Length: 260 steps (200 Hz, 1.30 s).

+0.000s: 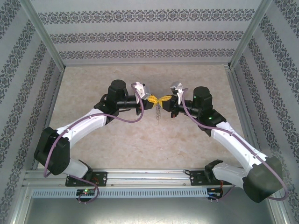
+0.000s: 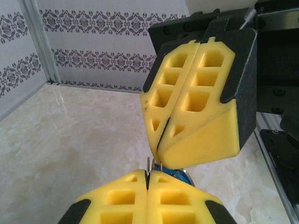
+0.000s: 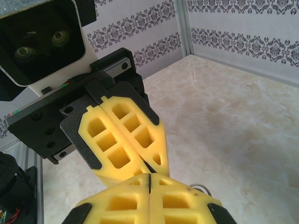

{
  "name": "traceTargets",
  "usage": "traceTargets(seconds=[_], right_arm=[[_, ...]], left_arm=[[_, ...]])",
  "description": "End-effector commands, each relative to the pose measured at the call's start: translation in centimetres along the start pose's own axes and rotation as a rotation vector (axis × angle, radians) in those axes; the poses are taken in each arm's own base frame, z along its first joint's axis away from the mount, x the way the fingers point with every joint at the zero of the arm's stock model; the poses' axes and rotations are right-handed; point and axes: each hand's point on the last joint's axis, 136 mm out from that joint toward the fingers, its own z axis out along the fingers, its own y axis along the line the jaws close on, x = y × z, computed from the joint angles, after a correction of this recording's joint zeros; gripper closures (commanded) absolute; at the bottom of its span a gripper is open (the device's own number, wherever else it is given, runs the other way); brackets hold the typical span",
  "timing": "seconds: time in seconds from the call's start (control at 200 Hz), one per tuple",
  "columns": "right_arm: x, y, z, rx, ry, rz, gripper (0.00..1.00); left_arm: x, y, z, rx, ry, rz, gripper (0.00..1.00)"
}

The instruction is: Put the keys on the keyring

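- Clearly, the left gripper is clenched: in its own wrist view the two yellow fingers press flat together with no gap along the seam.
- The right gripper is clenched as well, and its yellow pads meet along a closed seam.
- The two pincers point at each other, tip almost to tip, raised above the marble-patterned table.
- In the left wrist view, the keys show as a bright-blue tag just beyond the left pincer's tip. The tag lies a little to the right of that pincer's seam and directly under the right pincer's tip.
- Thin silver curves of the keyring stand up right at the left pincer's seam, in the narrow space between the two tips.
- The pictures do not settle which pincer pinches the tag and which pinches the silver metal, because the contact is hidden by the yellow pads.
- From above, the fine chain hangs straight down from the spot where the tips meet, below both pincers. Whether its lower end reaches the table cannot be told.
- In the right wrist view, a thin wire loop peeks out just past the right pincer's own tip, on its right side.
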Motion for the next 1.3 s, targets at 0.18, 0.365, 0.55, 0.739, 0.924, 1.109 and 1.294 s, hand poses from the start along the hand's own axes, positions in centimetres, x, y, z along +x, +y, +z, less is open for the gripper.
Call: traceTargets(seconds=[0.18,0.365,0.55,0.739,0.924,1.109,1.294], right_arm=[[-2.1,0.0,0.1,0.02,-0.05,-0.065,1.0],[-1.9,-0.9,0.4,0.045,-0.044,-0.063,1.0],[-1.6,-1.7,0.6,0.07,-0.037,-0.057,1.0],[-1.3,-2.5,0.5,0.084,-0.036,-0.054,1.0],[-1.2,-2.8,0.6,0.086,-0.035,-0.051,1.0],[-0.7,-3.8,0.2,0.115,-0.033,-0.03,1.0],[-0.4,-4.3,0.0,0.125,-0.035,-0.014,1.0]], left_arm=[[-2.4,-0.5,0.2,0.024,-0.056,0.073,1.0],[-2.6,-0.8,0.1,0.03,-0.061,0.077,1.0],[-2.8,-1.1,0.0,0.043,-0.065,0.077,1.0],[-2.9,-1.6,-0.1,0.068,-0.069,0.07,1.0],[-3.0,-2.1,-0.2,0.09,-0.07,0.063,1.0],[-3.1,-2.3,-0.5,0.085,-0.072,0.069,1.0],[-3.1,-2.3,-0.6,0.082,-0.071,0.069,1.0]])
